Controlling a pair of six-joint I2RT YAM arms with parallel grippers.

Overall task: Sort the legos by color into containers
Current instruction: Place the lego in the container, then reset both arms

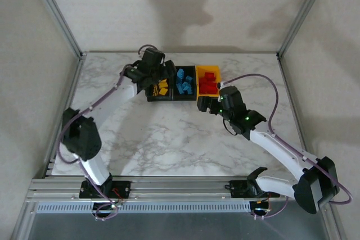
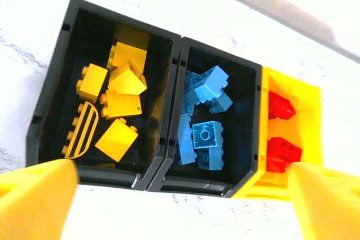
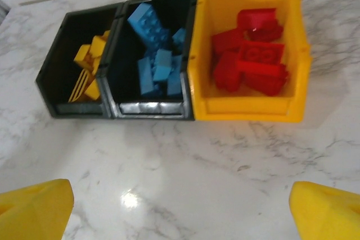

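Looking down from the top camera, you find the three joined containers (image 1: 169,99) at the far middle of the marble table (image 1: 140,139). Your left gripper (image 1: 157,78) hangs over their left end, and your right gripper (image 1: 205,105) sits just before the right end.

On the left wrist view, the fingers (image 2: 34,195) stand wide apart and empty. Yellow legos (image 2: 121,105) lie in the left black bin (image 2: 50,99), blue legos (image 2: 205,133) in the middle black bin (image 2: 247,111), and red legos (image 2: 281,147) in the yellow bin (image 2: 309,116).

On the right wrist view, the fingers (image 3: 34,206) are likewise spread, holding nothing, over bare marble.
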